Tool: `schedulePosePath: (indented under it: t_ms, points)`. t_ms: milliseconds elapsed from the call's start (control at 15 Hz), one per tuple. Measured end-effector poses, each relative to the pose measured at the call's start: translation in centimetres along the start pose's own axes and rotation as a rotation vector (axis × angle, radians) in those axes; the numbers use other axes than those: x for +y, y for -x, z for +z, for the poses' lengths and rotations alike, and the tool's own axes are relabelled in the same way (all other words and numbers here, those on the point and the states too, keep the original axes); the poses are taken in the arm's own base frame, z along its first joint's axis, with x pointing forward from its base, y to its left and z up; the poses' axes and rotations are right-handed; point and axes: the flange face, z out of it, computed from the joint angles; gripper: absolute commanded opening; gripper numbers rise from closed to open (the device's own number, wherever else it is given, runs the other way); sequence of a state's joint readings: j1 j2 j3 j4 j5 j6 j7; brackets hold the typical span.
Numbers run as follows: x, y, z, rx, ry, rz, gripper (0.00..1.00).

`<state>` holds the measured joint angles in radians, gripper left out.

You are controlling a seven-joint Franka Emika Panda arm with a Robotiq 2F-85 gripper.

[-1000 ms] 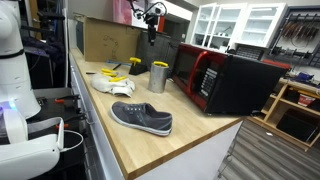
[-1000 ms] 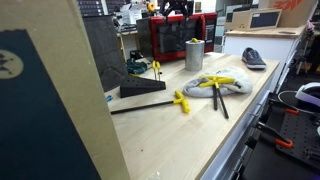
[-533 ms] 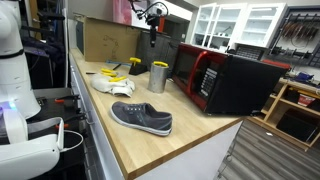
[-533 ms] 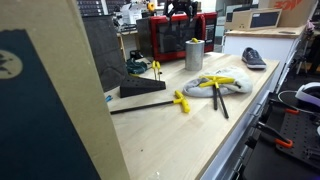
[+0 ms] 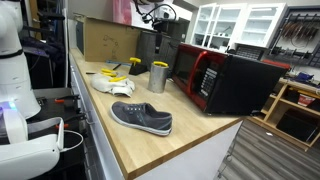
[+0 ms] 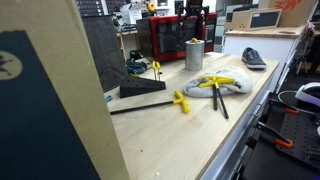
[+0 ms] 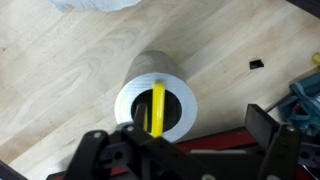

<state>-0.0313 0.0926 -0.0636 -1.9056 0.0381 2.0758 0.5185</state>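
A steel-grey metal cup (image 7: 160,95) stands upright on a wooden countertop (image 7: 60,60). A yellow-handled tool (image 7: 158,108) stands inside the cup. The gripper (image 7: 180,138) hangs directly above the cup, its jaws spread wide and holding nothing. In an exterior view, a red microwave (image 5: 215,80) sits just beside the cup. A white cloth (image 5: 112,85) lies near the cup, a grey shoe (image 5: 142,117) lies farther along, and a cardboard box (image 5: 105,40) stands behind the cup.
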Motion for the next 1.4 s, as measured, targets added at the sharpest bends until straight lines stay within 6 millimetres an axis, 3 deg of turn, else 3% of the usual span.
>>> schedulePosePath:
  t_ms: [533,1067,1133,1200,1267,1400]
  points:
    - [2.2,-1.6,2.6,-0.037,0.033,0.049,1.0]
    - [2.3,-3.3,4.0,-0.033,0.059,0.121,1.0]
    - [2.2,-3.4,4.1,-0.032,0.064,0.127,0.98]
    - [2.2,-3.5,4.2,-0.031,0.067,0.129,0.74]
    - [2.2,-3.5,4.3,-0.03,0.07,0.134,0.73]
    - [2.2,-3.6,4.5,-0.029,0.076,0.142,0.6]
